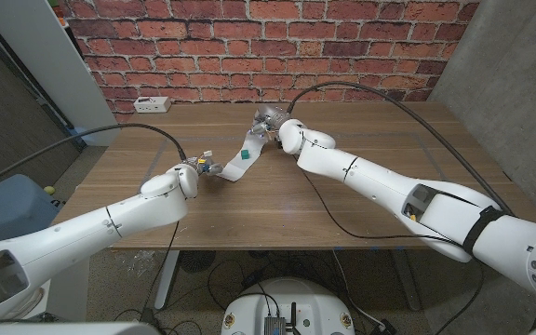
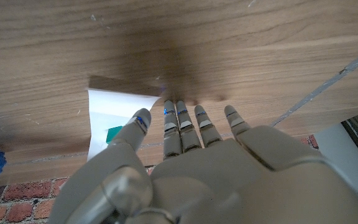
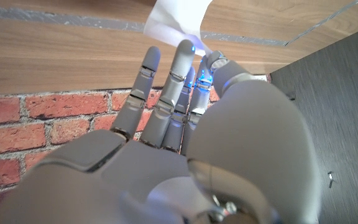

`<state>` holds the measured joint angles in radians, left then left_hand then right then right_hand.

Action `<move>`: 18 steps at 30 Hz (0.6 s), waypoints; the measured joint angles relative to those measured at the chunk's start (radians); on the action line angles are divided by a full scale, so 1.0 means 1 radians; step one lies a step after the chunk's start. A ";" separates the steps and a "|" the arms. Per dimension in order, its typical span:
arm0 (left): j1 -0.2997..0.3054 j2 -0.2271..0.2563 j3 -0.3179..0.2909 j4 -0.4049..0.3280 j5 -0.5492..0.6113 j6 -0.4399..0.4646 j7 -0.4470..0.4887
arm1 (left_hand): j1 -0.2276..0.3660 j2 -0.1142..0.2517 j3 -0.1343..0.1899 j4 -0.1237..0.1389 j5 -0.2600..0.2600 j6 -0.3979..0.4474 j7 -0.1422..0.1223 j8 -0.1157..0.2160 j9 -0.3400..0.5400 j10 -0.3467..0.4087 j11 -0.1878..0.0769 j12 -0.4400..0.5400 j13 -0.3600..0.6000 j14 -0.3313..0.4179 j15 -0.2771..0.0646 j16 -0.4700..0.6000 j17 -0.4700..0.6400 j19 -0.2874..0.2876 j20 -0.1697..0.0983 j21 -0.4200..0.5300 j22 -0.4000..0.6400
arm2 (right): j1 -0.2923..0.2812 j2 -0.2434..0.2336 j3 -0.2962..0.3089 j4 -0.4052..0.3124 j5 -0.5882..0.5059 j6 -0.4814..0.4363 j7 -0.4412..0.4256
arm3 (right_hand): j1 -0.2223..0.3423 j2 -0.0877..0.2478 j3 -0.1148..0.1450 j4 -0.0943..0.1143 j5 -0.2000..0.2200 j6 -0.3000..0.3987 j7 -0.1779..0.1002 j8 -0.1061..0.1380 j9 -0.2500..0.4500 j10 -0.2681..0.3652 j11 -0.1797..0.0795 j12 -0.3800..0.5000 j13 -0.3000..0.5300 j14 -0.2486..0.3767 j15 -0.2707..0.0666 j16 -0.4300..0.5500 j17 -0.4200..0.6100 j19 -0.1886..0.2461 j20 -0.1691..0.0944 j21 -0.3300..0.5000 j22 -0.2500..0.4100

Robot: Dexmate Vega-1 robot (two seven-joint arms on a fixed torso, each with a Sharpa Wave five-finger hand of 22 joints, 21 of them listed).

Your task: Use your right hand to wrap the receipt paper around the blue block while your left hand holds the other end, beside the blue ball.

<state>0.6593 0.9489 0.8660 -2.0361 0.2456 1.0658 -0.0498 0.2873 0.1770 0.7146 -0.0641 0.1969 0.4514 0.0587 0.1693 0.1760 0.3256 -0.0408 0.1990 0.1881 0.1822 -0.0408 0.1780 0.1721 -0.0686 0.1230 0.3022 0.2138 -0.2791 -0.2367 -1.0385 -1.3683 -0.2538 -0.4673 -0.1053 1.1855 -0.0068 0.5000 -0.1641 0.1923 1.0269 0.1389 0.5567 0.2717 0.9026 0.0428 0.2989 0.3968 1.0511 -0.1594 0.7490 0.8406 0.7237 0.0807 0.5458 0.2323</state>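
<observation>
My right hand (image 1: pixel 270 124) reaches far across the table, fingers (image 3: pixel 180 68) up, pinching the receipt paper (image 1: pixel 241 160). My left hand (image 1: pixel 200 168) presses fingertips (image 2: pixel 174 115) on its other end. The teal-looking block (image 1: pixel 246 154) lies on the strip between them.

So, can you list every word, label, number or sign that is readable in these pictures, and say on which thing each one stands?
No text can be read in any view.
Receipt paper: looks blank white; any print is too small to tell.
White box at the table's far edge: no marking legible.
Yellow patch on the right arm: too small to read.
</observation>
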 measured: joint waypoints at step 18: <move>-0.046 -0.002 0.053 0.011 -0.004 0.040 -0.012 | -0.004 -0.004 0.006 0.015 0.000 -0.018 -0.007 -0.005 -0.002 -0.022 -0.003 -0.007 0.001 -0.013 0.005 0.000 0.001 -0.009 -0.002 -0.008 0.000 | 0.043 0.003 0.008 -0.027 0.147 -0.105 0.251 | 0.004 0.005 0.000 0.000 -0.004 -0.016 0.002 0.000 0.000 0.004 -0.003 -0.026 -0.003 0.021 0.004 0.014 -0.009 0.036 0.007 0.037 0.000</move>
<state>0.6130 0.9472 0.9191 -2.0255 0.2415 1.1061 -0.0619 0.2831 0.1728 0.7208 -0.0495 0.1969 0.4332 0.0514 0.1643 0.1741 0.3038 -0.0442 0.1918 0.1895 0.1692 -0.0360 0.1780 0.1728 -0.0775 0.1213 0.2942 0.2139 -0.2356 -0.2335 -1.0309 -1.3949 -0.1067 -0.5721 0.1462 1.1897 -0.0021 0.4997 -0.1641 0.1886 1.0104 0.1411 0.5567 0.2717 0.9061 0.0393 0.2734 0.3940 1.0720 -0.1558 0.7627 0.8316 0.7598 0.0877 0.5823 0.2324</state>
